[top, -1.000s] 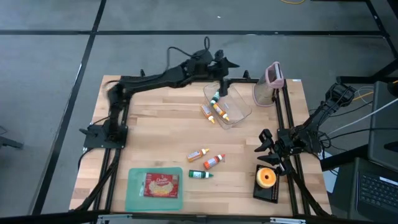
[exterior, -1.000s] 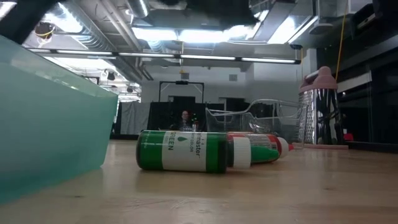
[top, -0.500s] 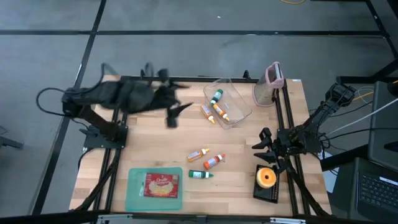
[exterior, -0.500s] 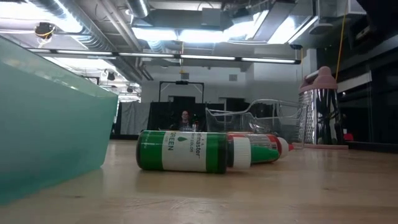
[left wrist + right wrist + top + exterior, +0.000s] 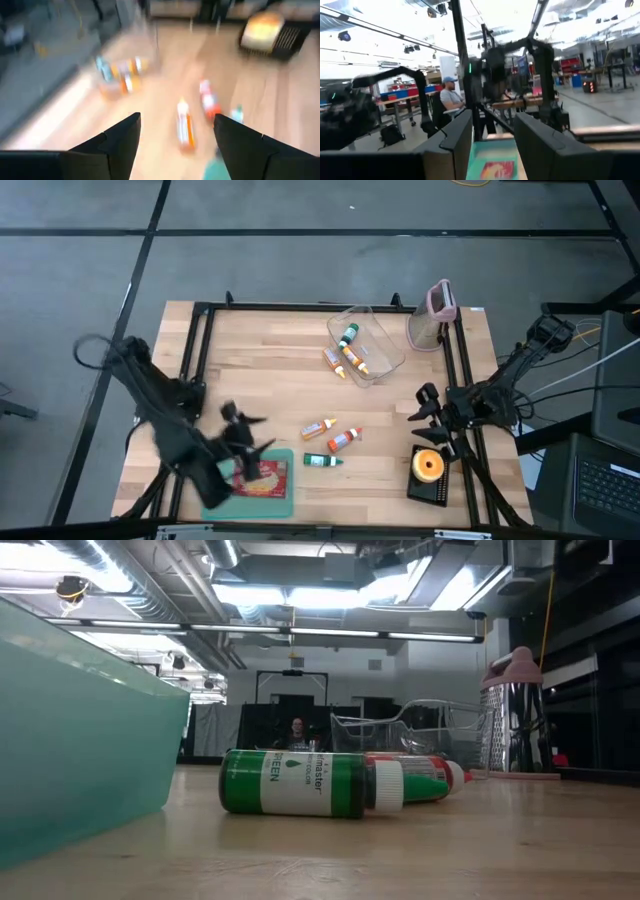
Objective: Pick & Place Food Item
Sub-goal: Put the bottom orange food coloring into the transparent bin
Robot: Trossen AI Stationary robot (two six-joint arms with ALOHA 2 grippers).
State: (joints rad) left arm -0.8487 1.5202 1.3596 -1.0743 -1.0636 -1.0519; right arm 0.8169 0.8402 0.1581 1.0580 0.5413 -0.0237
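Left gripper [image 5: 248, 442] open, empty, above teal tray [image 5: 216, 497] holding red food packet [image 5: 268, 477]; clear bin [image 5: 385, 357] holds green-capped bottle [image 5: 347, 336] and orange bottle [image 5: 354, 360]; right gripper [image 5: 428, 414] open, idle at right table edge

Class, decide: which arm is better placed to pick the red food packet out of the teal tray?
Probably left: its open tool hovers at the red food packet in the teal tray; the right tool waits across the table.
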